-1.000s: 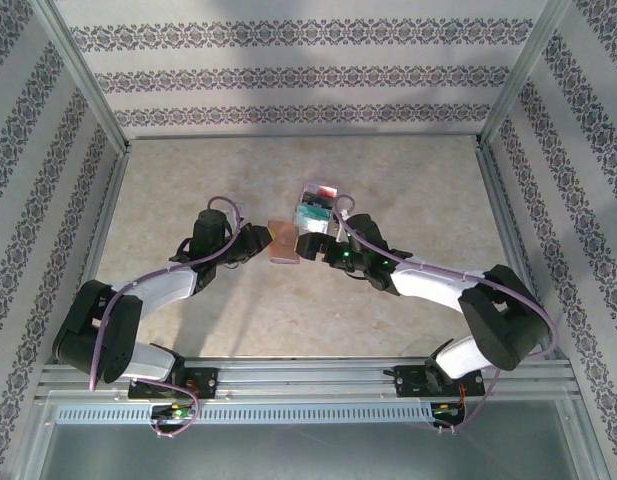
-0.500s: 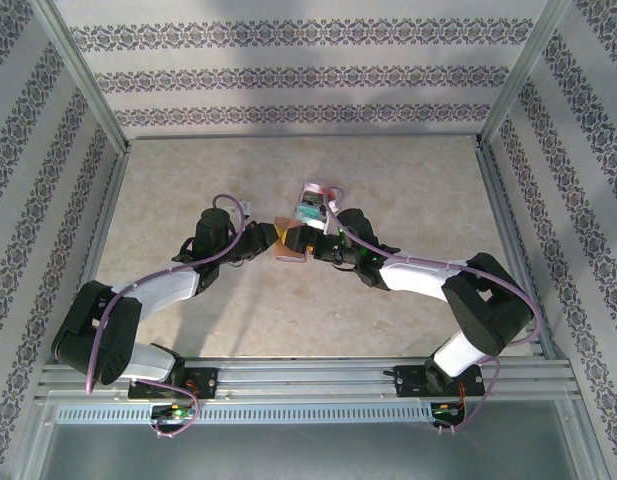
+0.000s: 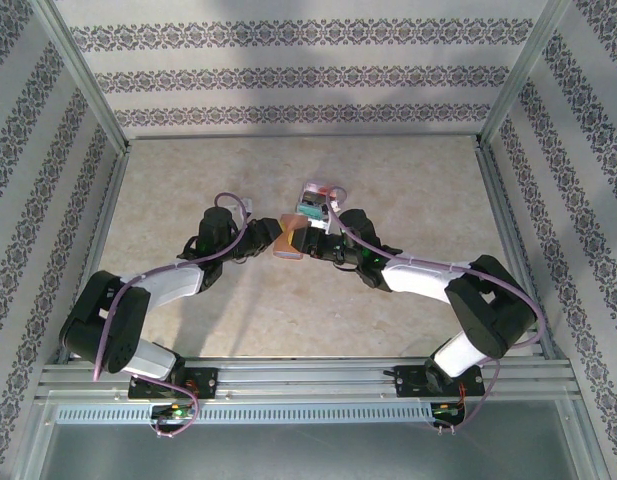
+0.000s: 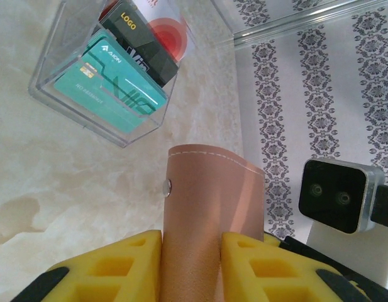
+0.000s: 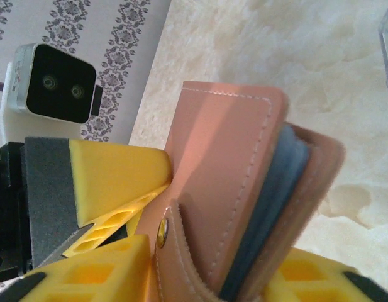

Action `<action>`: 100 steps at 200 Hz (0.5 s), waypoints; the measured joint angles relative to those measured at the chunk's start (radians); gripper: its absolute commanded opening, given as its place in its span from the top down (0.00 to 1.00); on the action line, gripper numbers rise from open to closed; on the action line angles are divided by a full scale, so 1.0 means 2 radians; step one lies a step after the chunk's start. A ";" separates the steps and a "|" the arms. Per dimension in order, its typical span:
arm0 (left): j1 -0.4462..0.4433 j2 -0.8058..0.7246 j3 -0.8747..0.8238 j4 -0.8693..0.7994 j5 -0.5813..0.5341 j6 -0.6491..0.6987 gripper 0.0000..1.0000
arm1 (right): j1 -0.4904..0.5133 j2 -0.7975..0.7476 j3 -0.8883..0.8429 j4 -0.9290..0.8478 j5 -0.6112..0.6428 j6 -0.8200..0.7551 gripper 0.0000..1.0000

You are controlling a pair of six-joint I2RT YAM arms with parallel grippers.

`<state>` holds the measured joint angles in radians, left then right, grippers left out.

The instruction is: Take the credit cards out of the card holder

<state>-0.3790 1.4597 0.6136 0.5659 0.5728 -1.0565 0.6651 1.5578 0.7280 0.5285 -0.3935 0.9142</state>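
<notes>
The brown card holder (image 3: 288, 238) hangs above the table's middle, held from both sides. In the left wrist view its smooth brown back (image 4: 209, 207) runs up between my left gripper's (image 4: 192, 242) yellow fingers, which press both faces. In the right wrist view the card holder (image 5: 225, 176) gapes slightly and shows a blue-grey inside. Its snap tab (image 5: 162, 229) lies by my right gripper (image 5: 212, 264), whose fingers are shut on its lower end. No card shows inside it. A teal credit card (image 4: 109, 85) and a black one (image 4: 140, 47) stand in a clear box (image 4: 127, 135).
The clear box (image 3: 313, 203) sits on the table just behind the grippers. The left gripper's (image 3: 273, 238) and right gripper's (image 3: 306, 243) arms nearly meet at the centre. The left arm's yellow finger (image 5: 112, 182) touches the holder. Patterned walls and metal rails enclose the table.
The right gripper came in from beside the clear box and shut its wide-open jaws on the card holder. The left gripper's jaws eased apart a little and shifted slightly toward the centre.
</notes>
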 measured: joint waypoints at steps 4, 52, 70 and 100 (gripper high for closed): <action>0.000 0.000 0.000 0.002 0.000 0.000 0.67 | 0.000 -0.001 0.000 0.000 0.000 0.002 0.70; -0.001 -0.003 0.008 0.002 0.002 0.004 0.51 | -0.014 -0.024 -0.013 0.004 -0.011 0.002 0.76; 0.000 -0.018 0.013 -0.009 0.002 0.020 0.47 | -0.032 -0.043 -0.023 0.004 -0.020 -0.001 0.77; 0.002 -0.048 0.031 -0.043 0.008 0.056 0.46 | -0.061 -0.085 -0.039 0.008 -0.043 -0.015 0.77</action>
<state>-0.3752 1.3643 0.6750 0.4808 0.5892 -0.9443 0.5434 1.3880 0.6510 0.5449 -0.4793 0.8833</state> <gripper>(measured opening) 0.537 0.232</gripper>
